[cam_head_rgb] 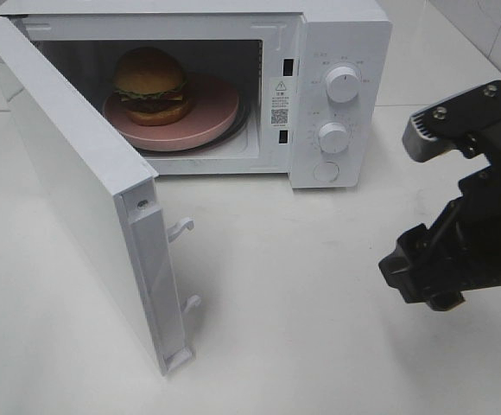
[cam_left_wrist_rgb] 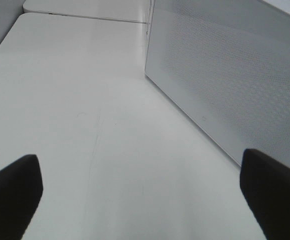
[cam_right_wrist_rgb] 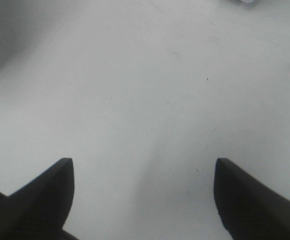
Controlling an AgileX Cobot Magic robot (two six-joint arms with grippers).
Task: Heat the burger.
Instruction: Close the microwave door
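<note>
exterior high: burger (cam_head_rgb: 151,82) on pink plate (cam_head_rgb: 216,111) inside microwave (cam_head_rgb: 354,43) | door (cam_head_rgb: 60,173) wide open | left pincer (cam_left_wrist_rgb: 140,157) out of view | right pincer (cam_right_wrist_rgb: 144,161) spread

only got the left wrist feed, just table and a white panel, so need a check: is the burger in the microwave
observer: yes, the burger sits on the pink plate inside the microwave
operator: door shut or open
observer: the door stands wide open, swung out to the left of the cavity
operator: where's the other arm
observer: the right gripper hangs over the bare table to the right of the microwave, jaws open, holding nothing
</note>
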